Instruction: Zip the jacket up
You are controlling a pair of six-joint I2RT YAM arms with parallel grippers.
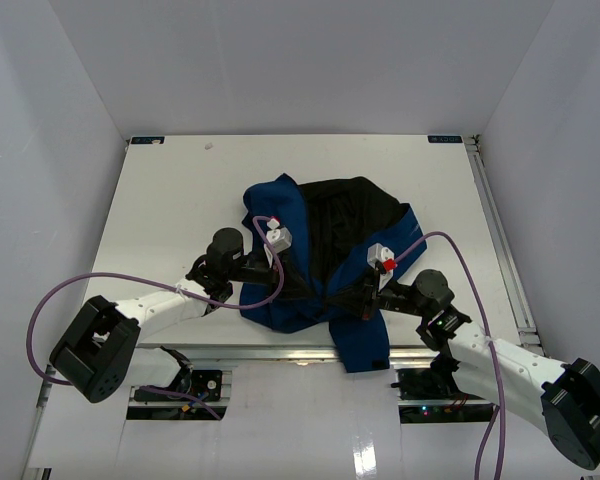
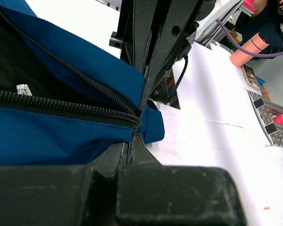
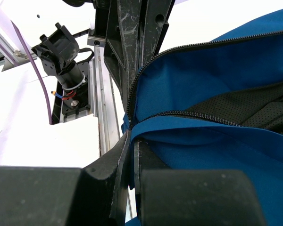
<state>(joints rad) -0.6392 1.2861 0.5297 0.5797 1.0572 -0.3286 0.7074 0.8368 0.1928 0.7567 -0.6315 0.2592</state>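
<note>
The royal-blue jacket (image 1: 280, 215) lies open mid-table with its black lining (image 1: 350, 225) up. My left gripper (image 1: 298, 285) is at its near hem. In the left wrist view the left gripper (image 2: 136, 126) is shut where the dark zipper (image 2: 61, 106) ends at the blue hem (image 2: 61, 139). A small white label (image 2: 22, 89) shows on the lining. My right gripper (image 1: 346, 300) is just to its right. In the right wrist view the right gripper (image 3: 133, 136) is shut on a fold of blue fabric (image 3: 217, 84) beside the zipper teeth (image 3: 188, 115).
The white table (image 1: 160, 200) is walled on three sides. A metal rail (image 1: 280, 352) runs along the near edge and also shows in the right wrist view (image 3: 101, 108). Purple cables (image 1: 55, 300) loop off both arms. A blue jacket flap (image 1: 360, 345) hangs over the near edge.
</note>
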